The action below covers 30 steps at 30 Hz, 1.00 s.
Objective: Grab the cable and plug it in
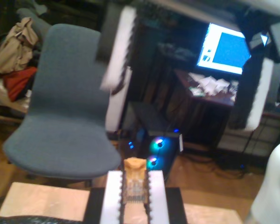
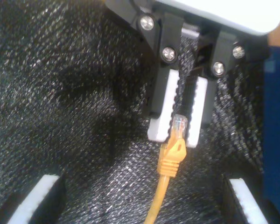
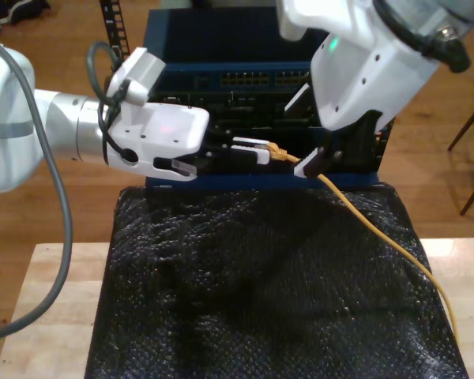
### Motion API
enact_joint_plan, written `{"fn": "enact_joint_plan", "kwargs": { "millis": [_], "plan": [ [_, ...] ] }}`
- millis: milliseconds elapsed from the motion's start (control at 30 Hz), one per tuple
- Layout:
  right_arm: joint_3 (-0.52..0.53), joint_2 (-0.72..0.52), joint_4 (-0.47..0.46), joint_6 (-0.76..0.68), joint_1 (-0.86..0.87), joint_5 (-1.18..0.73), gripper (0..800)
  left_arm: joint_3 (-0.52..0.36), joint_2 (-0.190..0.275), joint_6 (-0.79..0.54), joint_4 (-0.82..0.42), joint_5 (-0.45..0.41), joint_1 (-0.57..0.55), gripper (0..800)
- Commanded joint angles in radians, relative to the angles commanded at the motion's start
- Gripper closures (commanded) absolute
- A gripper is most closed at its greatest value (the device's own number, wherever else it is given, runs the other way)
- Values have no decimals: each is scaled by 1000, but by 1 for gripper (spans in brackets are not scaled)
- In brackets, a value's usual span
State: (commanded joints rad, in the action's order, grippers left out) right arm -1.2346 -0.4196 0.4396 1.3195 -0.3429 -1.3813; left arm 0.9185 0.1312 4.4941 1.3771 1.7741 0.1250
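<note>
Black mat (image 3: 261, 300) covers the counter (image 3: 55, 316) up front. The cable (image 3: 379, 229) is thin, yellow-orange, running from the mat's edge on the exterior view's right up to my first hand (image 3: 261, 151). That hand is clamped on the plug (image 2: 179, 123) (clear tip, pale yellow boot behind it), held level above the mat's far edge, just in front of the blue rack (image 3: 221, 79) w/ rows of ports. My second hand (image 3: 312, 162) is spread wide, pads either side of the cable, not touching it.
</note>
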Motion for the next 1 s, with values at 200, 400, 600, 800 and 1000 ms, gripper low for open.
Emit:
{"fn": "enact_joint_plan", "kwargs": {
  "millis": [200, 400, 600, 800, 1000],
  "plan": [
    [11, -61, -2, 66, 0, 3, 9, 15, -54, 28, 48, 87, 18, 797],
    [31, -98, -2, 89, 2, 5, 8, 26, -61, 35, 51, 106, 20, 797],
    [60, -135, -2, 120, -2, 29, 8, 29, -68, 80, 63, 152, 25, 797],
    [138, -190, -2, 147, -2, 163, 8, 49, -94, 123, 71, 190, 35, 797],
    [153, -201, 0, 149, -3, 190, 8, 51, -97, 124, 71, 207, 37, 798]
  ]
}}
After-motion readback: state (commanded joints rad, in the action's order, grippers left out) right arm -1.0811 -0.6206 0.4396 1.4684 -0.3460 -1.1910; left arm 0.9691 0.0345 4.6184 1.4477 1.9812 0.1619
